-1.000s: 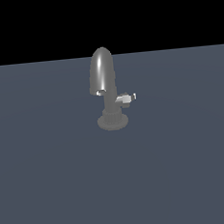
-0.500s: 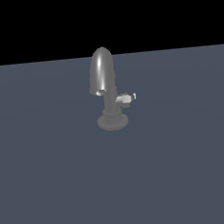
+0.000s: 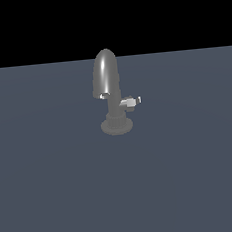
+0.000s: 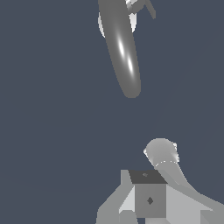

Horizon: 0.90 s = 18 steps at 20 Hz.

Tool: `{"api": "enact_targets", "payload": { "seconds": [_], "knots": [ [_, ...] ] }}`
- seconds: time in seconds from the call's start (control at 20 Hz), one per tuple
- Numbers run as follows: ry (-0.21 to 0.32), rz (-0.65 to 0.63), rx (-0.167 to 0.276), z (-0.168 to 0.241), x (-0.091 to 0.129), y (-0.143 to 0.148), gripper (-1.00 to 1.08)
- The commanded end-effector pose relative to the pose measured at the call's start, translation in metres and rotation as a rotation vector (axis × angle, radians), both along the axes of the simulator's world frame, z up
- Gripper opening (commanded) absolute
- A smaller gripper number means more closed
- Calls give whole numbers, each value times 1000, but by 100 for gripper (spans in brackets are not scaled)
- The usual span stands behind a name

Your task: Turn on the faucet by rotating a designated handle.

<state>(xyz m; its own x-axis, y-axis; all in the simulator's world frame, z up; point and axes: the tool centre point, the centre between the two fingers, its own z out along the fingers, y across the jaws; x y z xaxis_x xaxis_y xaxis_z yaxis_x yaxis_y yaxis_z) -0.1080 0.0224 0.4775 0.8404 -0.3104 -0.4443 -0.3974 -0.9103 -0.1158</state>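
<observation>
1. A small glossy grey faucet [image 3: 109, 96] stands upright on a flat, dark blue-grey table [image 3: 55, 194], a little above the middle of the exterior view, with a black band of background behind the table's far edge.
2. The faucet has a tall, rounded arched spout [image 3: 106, 73] that curves over toward the camera, a thin vertical stem and a round ribbed base [image 3: 117, 125] resting on the table.
3. The handle [image 3: 130, 102] is a short, stubby grey-silver lever (far smaller than the spout) that juts sideways from the stem toward the exterior view's right, roughly level, ending in a bright tip.
4. No arm or claw appears in the exterior view; the faucet stands alone there.
5. In the wrist view the camera looks down on the faucet from above: the spout [image 4: 122, 48] shows as a long, shiny grey oval, and a small part of the handle [image 4: 146, 6] pokes out beside it at the picture's edge.
6. The claw [image 4: 151, 192] shows in the wrist view only as pale grey blocky parts and one rounded grey piece [image 4: 162, 154], well apart from the faucet and touching nothing.
7. The fingertips are not plainly visible, so I cannot tell whether the claw is spread wide or drawn narrow.
</observation>
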Motion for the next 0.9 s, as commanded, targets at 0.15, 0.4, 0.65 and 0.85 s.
{"api": "enact_targets", "payload": {
  "seconds": [0.15, 0.4, 0.65, 0.85],
  "knots": [
    [94, -87, 41, -10, 29, -3, -100],
    [181, -166, 79, -23, 55, -8, -100],
    [269, -247, 119, -37, 79, -14, -100],
    [341, -314, 151, -51, 97, -20, -100]
  ]
}}
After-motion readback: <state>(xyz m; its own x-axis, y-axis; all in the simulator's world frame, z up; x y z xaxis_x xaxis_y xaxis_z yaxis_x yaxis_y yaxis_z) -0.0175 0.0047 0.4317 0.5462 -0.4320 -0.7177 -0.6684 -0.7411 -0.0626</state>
